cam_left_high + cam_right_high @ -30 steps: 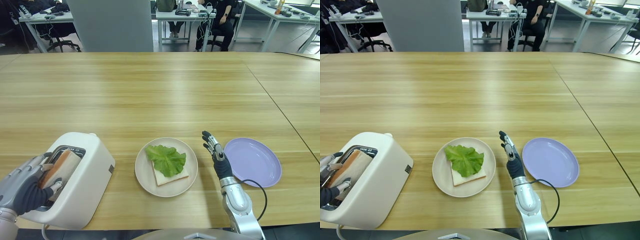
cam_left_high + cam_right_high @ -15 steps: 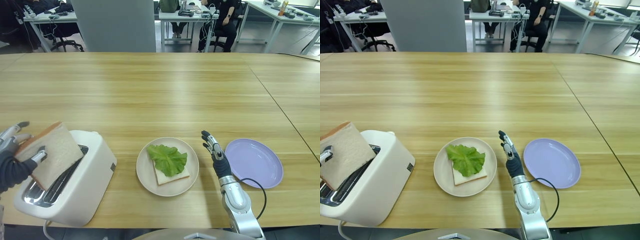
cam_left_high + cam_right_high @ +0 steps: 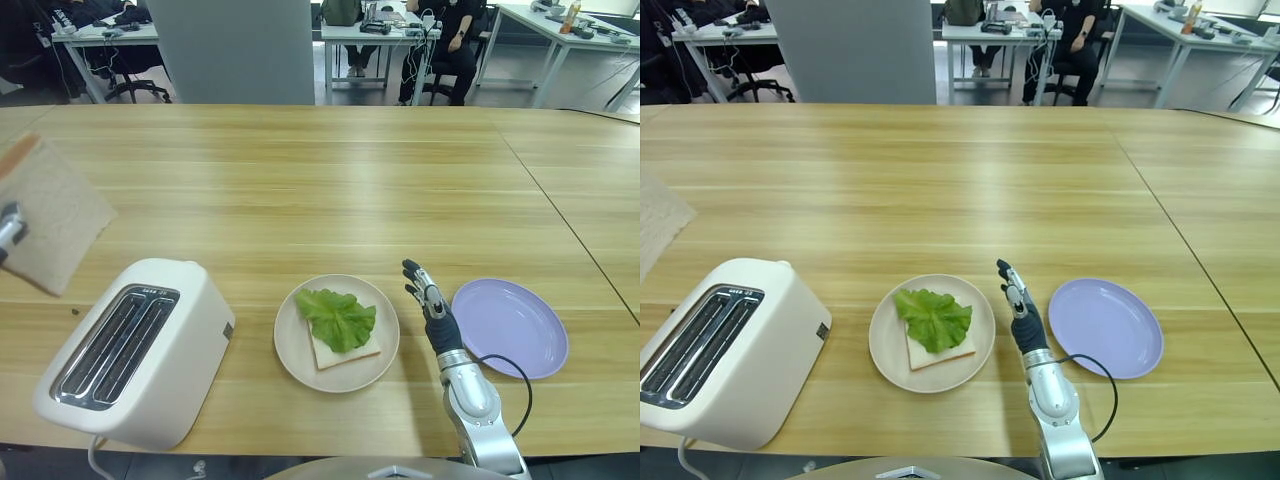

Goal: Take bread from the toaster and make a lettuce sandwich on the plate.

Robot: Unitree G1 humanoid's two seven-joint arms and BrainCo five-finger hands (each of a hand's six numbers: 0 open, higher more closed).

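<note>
A slice of bread (image 3: 55, 212) hangs in the air at the far left, above and left of the white toaster (image 3: 150, 365). My left hand (image 3: 8, 228) is shut on the slice, with just a bit of the hand showing at the edge. Both toaster slots look empty. On the beige plate (image 3: 297, 362) lies another slice of bread (image 3: 348, 353) with a lettuce leaf (image 3: 338, 317) on top. My right hand (image 3: 432, 303) stands upright above the table between the two plates, fingers straight, holding nothing.
A lilac plate (image 3: 510, 328) sits right of my right hand. The toaster's cord (image 3: 95, 462) runs off the near table edge. A seam (image 3: 560, 215) crosses the table on the right. Desks and chairs stand far behind.
My left hand has lifted the bread slice out of the toaster and carried it up and to the left. The right hand has stayed put.
</note>
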